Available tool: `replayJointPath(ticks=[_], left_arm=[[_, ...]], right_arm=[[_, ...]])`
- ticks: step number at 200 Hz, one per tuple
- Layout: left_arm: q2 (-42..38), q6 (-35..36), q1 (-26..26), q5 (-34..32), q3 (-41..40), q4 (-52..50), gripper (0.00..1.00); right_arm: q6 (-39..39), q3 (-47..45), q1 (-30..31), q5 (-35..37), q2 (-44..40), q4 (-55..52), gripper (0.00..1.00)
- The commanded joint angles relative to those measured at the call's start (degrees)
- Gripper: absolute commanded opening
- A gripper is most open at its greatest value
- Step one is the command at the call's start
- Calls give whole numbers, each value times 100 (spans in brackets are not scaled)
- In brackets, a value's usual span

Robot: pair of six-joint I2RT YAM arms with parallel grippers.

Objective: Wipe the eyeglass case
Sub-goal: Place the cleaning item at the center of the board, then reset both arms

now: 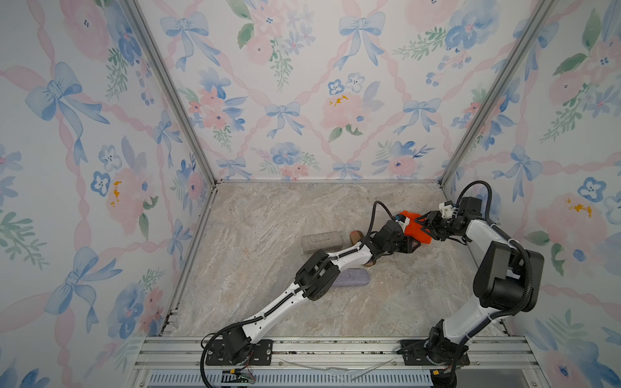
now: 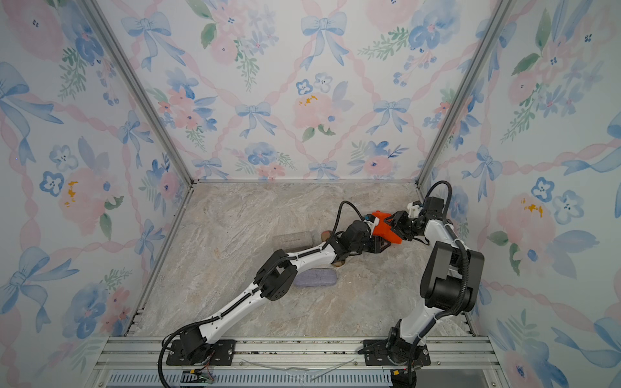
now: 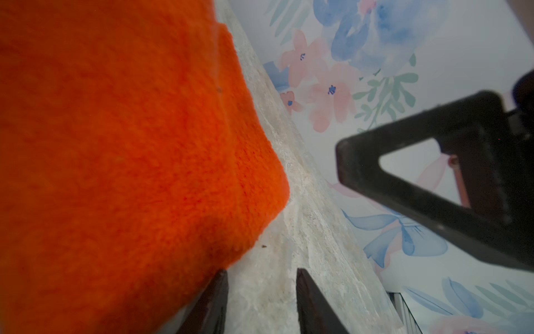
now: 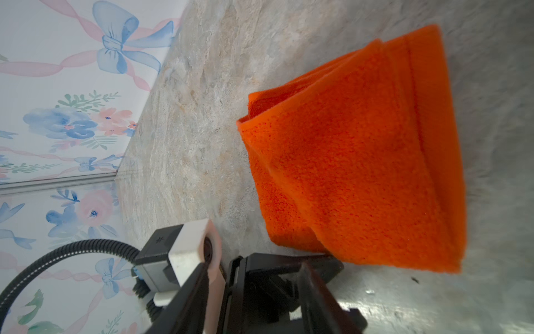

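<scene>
An orange cloth point(image 1: 415, 231) point(image 4: 361, 159) lies folded and humped at the back right of the marble table. My left gripper point(image 1: 414, 244) point(image 3: 261, 271) reaches to its near edge, jaws a little apart with bare table between them; the cloth point(image 3: 115, 144) touches the outer side of one finger. My right gripper point(image 1: 426, 224) point(image 4: 255, 263) stands open on the cloth's far-right side, nothing held. Three case-like things show: a grey box-shaped one point(image 1: 322, 242), a lilac oblong one point(image 1: 353, 278), and a brown one point(image 1: 355, 236) mostly hidden under the left arm. Which is the eyeglass case I cannot tell.
Flowered walls close the table on three sides, and the right wall point(image 1: 537, 218) is close behind the right arm. An aluminium rail point(image 1: 336, 349) with both arm bases runs along the front edge. The left forearm point(image 1: 336, 258) crosses over the middle.
</scene>
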Motion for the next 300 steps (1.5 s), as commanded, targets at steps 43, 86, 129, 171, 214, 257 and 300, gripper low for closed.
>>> replayJointPath(ticks=[43, 86, 129, 171, 214, 257, 300], left_arm=[[-1259, 348, 84, 740, -206, -421, 61], [-3415, 1943, 311, 114, -1945, -1772, 77], [-5841, 2949, 1141, -1696, -5139, -1709, 97], [-7704, 3261, 2505, -2564, -7652, -941, 98], [-9564, 3877, 3722, -3406, -9950, 467, 98], [-10329, 4310, 4593, -3869, -11859, 1694, 98], [-9488, 4508, 4709, -3579, -12770, 3820, 98]], right_arm=[[55, 46, -2, -60, -990, 56, 53], [-391, -291, 439, 628, -1748, -112, 55], [-863, -1054, 1129, 1860, -3032, 581, 81], [-1950, -2831, 2246, 3541, -4662, 3144, 96], [-2132, -3770, 2335, 3921, -5081, 3551, 96], [-2239, -4922, 2358, 4402, -4683, 4947, 96], [-2407, -5344, 2336, 4485, -3049, 6976, 96]])
